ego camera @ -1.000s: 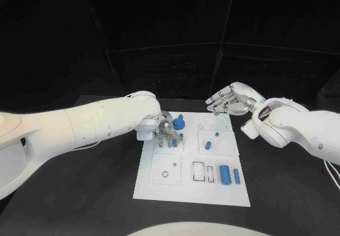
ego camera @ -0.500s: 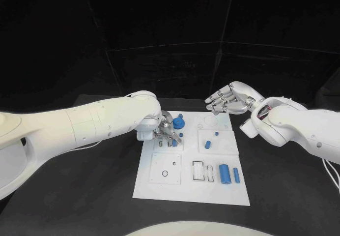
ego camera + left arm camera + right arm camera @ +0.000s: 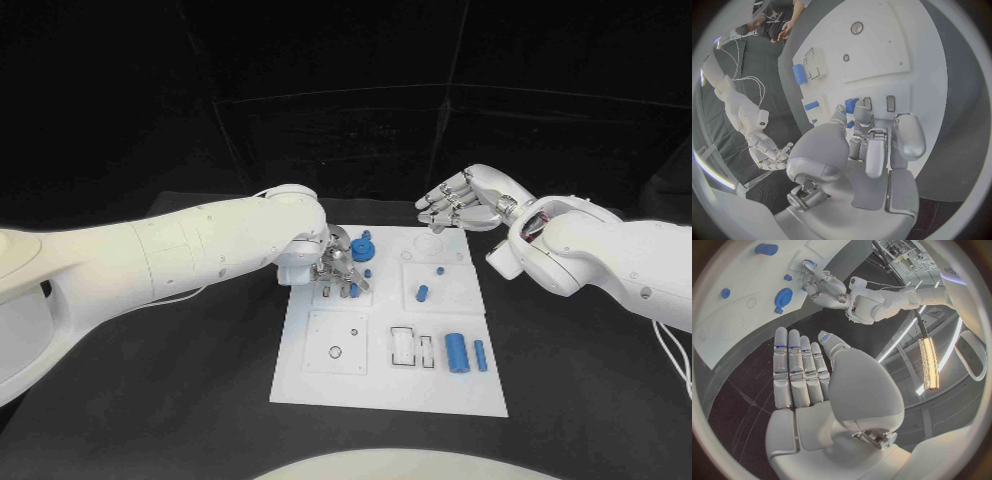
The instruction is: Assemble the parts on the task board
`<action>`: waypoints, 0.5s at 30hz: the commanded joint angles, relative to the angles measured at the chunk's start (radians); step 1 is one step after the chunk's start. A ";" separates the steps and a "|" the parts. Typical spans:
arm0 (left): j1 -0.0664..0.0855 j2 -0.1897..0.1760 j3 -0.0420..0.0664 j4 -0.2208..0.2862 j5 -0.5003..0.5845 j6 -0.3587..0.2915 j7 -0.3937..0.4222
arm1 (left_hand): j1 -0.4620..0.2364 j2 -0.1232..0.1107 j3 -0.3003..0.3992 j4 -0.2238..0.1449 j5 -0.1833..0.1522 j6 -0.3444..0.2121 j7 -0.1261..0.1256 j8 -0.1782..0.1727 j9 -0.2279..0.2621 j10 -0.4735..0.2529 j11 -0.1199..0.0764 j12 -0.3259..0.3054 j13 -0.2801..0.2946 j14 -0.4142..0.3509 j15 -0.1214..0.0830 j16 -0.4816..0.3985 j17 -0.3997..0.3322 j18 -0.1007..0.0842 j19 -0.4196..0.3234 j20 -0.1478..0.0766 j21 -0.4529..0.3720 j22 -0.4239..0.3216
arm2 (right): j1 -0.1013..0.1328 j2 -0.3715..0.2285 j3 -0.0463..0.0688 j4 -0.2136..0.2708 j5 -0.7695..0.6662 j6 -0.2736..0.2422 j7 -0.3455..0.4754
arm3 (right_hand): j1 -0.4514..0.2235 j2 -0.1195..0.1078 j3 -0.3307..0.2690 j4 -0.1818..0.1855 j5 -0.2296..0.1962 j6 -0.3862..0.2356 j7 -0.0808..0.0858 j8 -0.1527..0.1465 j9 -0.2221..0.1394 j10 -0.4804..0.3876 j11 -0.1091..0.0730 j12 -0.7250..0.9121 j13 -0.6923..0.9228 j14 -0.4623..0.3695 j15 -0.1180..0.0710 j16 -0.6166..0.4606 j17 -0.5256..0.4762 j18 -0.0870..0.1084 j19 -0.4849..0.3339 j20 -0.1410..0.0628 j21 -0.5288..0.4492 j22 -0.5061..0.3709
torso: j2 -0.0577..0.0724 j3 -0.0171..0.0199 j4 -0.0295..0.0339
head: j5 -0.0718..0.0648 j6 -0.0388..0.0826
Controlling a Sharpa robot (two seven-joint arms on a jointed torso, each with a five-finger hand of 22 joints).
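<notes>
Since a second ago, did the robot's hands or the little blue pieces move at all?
Almost nothing changed. The left hand stays low over the far left of the task board, its fingers around a small blue part. The right hand still hovers open beyond the board's far edge. The loose blue cylinders near the right side lie where they were.

The left hand (image 3: 338,266) leaves the slots at the far left part of the task board (image 3: 346,390) in view, but what its fingertips touch there cannot be told. A small blue part (image 3: 851,104) just past those fingertips is half hidden. The board's far edge is in view in the right wrist view.
</notes>
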 commanded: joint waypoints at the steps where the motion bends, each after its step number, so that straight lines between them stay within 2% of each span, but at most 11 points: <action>1: 0.000 -0.002 0.000 0.002 -0.014 -0.011 0.009 | 0.050 0.021 0.041 -0.034 0.007 -0.009 -0.008 0.001 0.003 0.004 -0.010 -0.005 0.002 0.101 -0.012 -0.001 0.240 -0.015 0.004 -0.007 0.006 0.002 | 0.002 0.002 0.001 0.000 0.005 0.005 0.001 | -0.009 0.001 0.000 0.006 0.005 -0.008 0.000 -0.003 0.000 -0.001 0.004 -0.005 -0.001 0.002 0.007 -0.004 -0.001 0.002 0.002 0.003 -0.004 -0.002 | -0.001 0.0004 0.0000 | 0.001 -0.001; 2: 0.000 -0.003 0.000 0.003 -0.014 -0.014 0.011 | 0.072 0.030 0.063 -0.051 0.010 -0.012 -0.010 -0.002 0.004 0.002 -0.012 -0.008 0.002 0.101 -0.014 -0.001 0.240 -0.015 0.004 -0.009 0.007 0.002 | 0.002 0.002 0.001 0.000 0.005 0.005 0.001 | -0.009 0.001 0.000 0.006 0.005 -0.008 0.000 -0.003 0.000 -0.001 0.004 -0.005 -0.001 0.002 0.007 -0.004 -0.001 0.002 0.002 0.003 -0.004 -0.002 | 0.000 0.0003 -0.0001 | 0.001 -0.001; 4: 0.000 -0.006 0.000 0.006 -0.014 -0.022 0.020 | 0.128 0.042 0.121 -0.104 0.053 -0.020 -0.013 -0.009 0.005 -0.004 -0.016 -0.019 0.000 0.101 -0.020 -0.002 0.239 -0.015 0.004 -0.015 0.008 0.004 | 0.002 0.003 0.001 -0.001 0.005 0.005 0.001 | -0.009 0.001 0.000 0.006 0.005 -0.008 0.000 -0.003 0.000 -0.001 0.004 -0.005 -0.001 0.002 0.007 -0.004 -0.001 0.002 0.002 0.003 -0.004 -0.002 | 0.000 0.0001 0.0001 | 0.001 -0.001; 7: 0.000 -0.014 0.000 0.012 -0.014 -0.039 0.037 | 0.164 0.037 0.207 -0.173 0.083 -0.026 -0.007 -0.014 0.010 -0.004 -0.013 -0.035 -0.003 0.100 -0.018 -0.002 0.239 -0.016 0.005 -0.017 0.009 0.007 | 0.002 0.003 0.001 -0.002 0.005 0.006 0.000 | -0.009 0.001 0.000 0.006 0.005 -0.008 0.000 -0.003 0.000 -0.001 0.004 -0.005 -0.001 0.002 0.007 -0.004 -0.001 0.002 0.002 0.003 -0.004 -0.002 | 0.000 -0.0002 0.0007 | 0.000 -0.002; 9: 0.000 -0.020 0.001 0.018 -0.014 -0.051 0.047 | 0.117 0.013 0.298 -0.212 0.083 -0.027 -0.002 -0.014 0.020 0.008 -0.003 -0.047 -0.007 0.100 -0.008 -0.002 0.239 -0.017 0.005 -0.012 0.011 0.010 | 0.002 0.002 0.001 -0.003 0.005 0.007 0.000 | -0.010 0.001 0.000 0.007 0.005 -0.008 0.000 -0.003 0.000 -0.001 0.004 -0.005 -0.001 0.002 0.007 -0.004 -0.001 0.002 0.002 0.003 -0.005 -0.002 | 0.000 -0.0002 0.0008 | 0.000 -0.003; 11: 0.000 -0.025 0.001 0.023 -0.013 -0.060 0.053 | 0.069 -0.011 0.385 -0.239 0.082 -0.025 0.002 -0.012 0.029 0.016 -0.001 -0.052 -0.006 0.100 -0.010 -0.002 0.239 -0.017 0.004 -0.008 0.012 0.012 | 0.002 0.002 0.001 -0.003 0.005 0.007 0.000 | -0.011 0.001 0.000 0.008 0.006 -0.009 -0.001 -0.003 0.000 -0.002 0.004 -0.005 -0.001 0.002 0.007 -0.004 -0.001 0.002 0.002 0.003 -0.005 -0.002 | 0.000 0.0001 0.0013 | 0.001 -0.004; 12: 0.000 -0.028 0.001 0.027 -0.012 -0.066 0.056 | 0.020 -0.033 0.460 -0.255 0.079 -0.023 0.010 -0.010 0.039 0.024 -0.002 -0.054 -0.004 0.100 -0.009 -0.002 0.239 -0.017 0.003 -0.006 0.013 0.014 | 0.002 0.002 0.001 -0.004 0.005 0.008 0.000 | -0.011 0.001 0.000 0.008 0.006 -0.009 -0.001 -0.003 0.000 -0.002 0.004 -0.005 -0.001 0.002 0.007 -0.004 -0.001 0.002 0.002 0.003 -0.005 -0.002 | 0.000 0.0003 0.0014 | 0.001 -0.004; 15: 0.000 -0.039 0.001 0.037 -0.011 -0.084 0.059 | -0.017 -0.055 0.556 -0.267 0.081 -0.021 0.006 -0.004 0.053 0.031 -0.007 -0.052 0.003 0.100 -0.008 -0.002 0.238 -0.017 0.003 -0.005 0.013 0.015 | 0.002 0.002 0.001 -0.005 0.005 0.007 0.001 | -0.011 0.001 0.000 0.008 0.006 -0.009 -0.001 -0.003 0.000 -0.002 0.004 -0.005 -0.001 0.002 0.007 -0.004 -0.001 0.002 0.002 0.003 -0.005 -0.002 | -0.001 0.0003 0.0013 | 0.002 -0.005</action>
